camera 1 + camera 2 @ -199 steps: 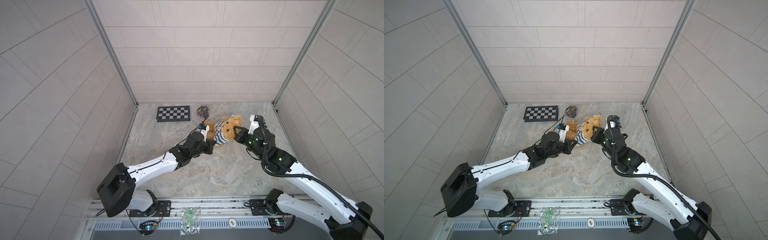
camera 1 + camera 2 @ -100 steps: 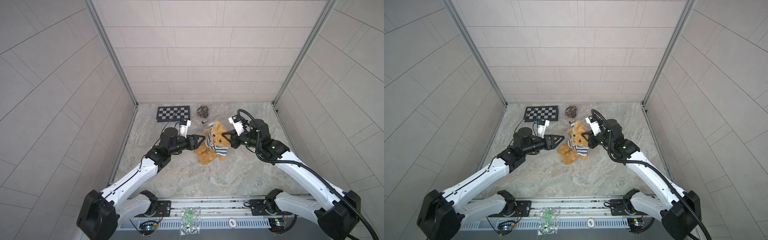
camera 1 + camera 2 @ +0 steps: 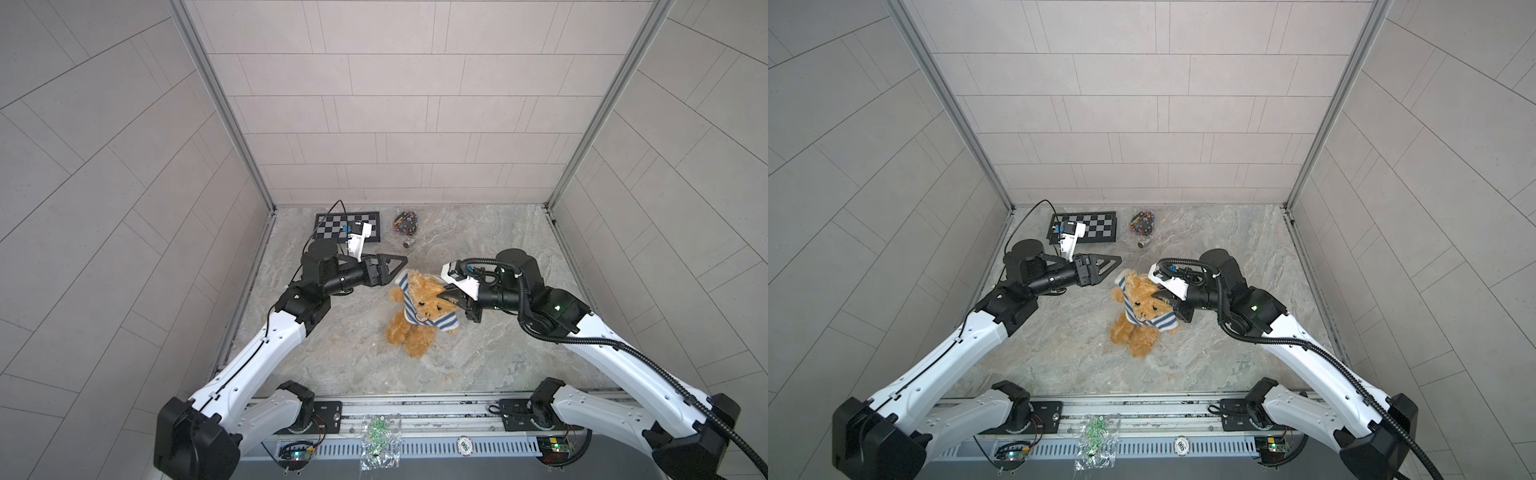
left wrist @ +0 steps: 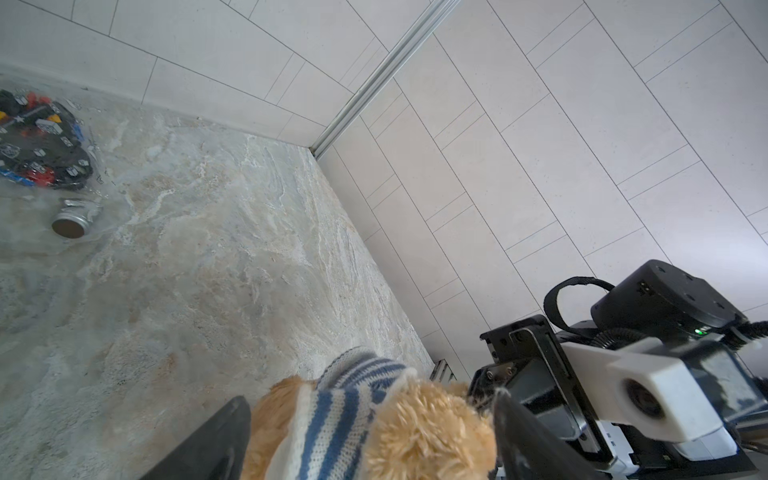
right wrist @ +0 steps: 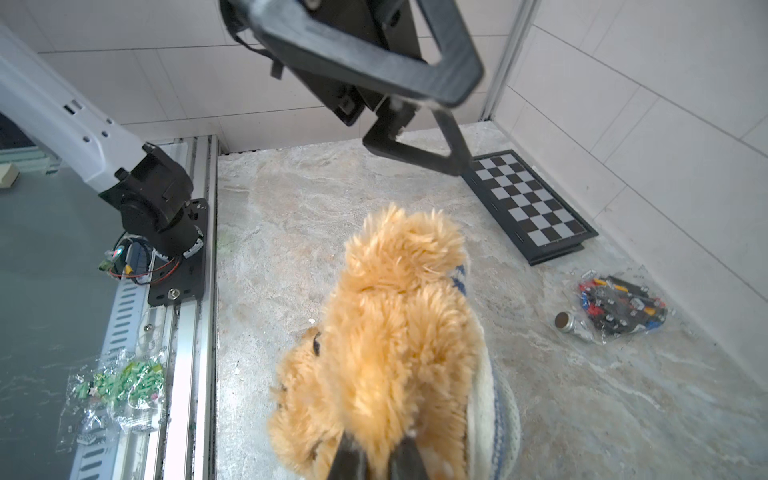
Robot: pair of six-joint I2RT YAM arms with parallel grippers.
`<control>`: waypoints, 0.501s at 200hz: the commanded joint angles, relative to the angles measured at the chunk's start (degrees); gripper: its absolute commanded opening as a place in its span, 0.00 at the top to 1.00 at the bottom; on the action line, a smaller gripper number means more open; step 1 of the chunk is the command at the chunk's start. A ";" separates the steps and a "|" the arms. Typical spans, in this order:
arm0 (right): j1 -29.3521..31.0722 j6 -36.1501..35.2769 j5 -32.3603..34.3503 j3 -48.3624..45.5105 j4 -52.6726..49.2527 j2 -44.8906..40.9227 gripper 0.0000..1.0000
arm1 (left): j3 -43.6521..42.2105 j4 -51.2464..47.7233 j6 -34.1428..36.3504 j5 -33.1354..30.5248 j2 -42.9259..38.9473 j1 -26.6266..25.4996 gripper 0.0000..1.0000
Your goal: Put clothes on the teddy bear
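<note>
The teddy bear [image 3: 419, 316] [image 3: 1139, 320] sits upright mid-table in both top views, fluffy and golden-brown. A blue-and-white striped shirt [image 3: 444, 322] [image 4: 332, 411] is bunched round its neck and the back of its head. My right gripper [image 3: 449, 294] [image 5: 379, 452] is shut on the fur at the side of the bear's head, near an ear. My left gripper [image 3: 397, 266] [image 3: 1111, 264] [image 4: 370, 401] hangs open just beside and above the other side of the head. Its two fingers [image 5: 449, 89] stand wide apart, holding nothing. Contact with the shirt cannot be told.
A chessboard [image 3: 328, 226] lies at the back left. Next to it are a clear bag of coloured bricks [image 3: 406, 221] and a small metal cylinder [image 3: 408, 245]. A bag of green parts [image 3: 380, 438] rests on the front rail. Tiled walls enclose three sides.
The bear has come forward from the back of the table and now sits upright, still held by the right gripper. The left gripper has opened wide and let go beside the head.
</note>
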 commanded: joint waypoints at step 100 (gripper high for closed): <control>0.91 -13.11 -4.42 0.31 3.14 -4.45 1.00 | -6.45 0.59 -3.05 5.79 -2.43 -1.59 0.45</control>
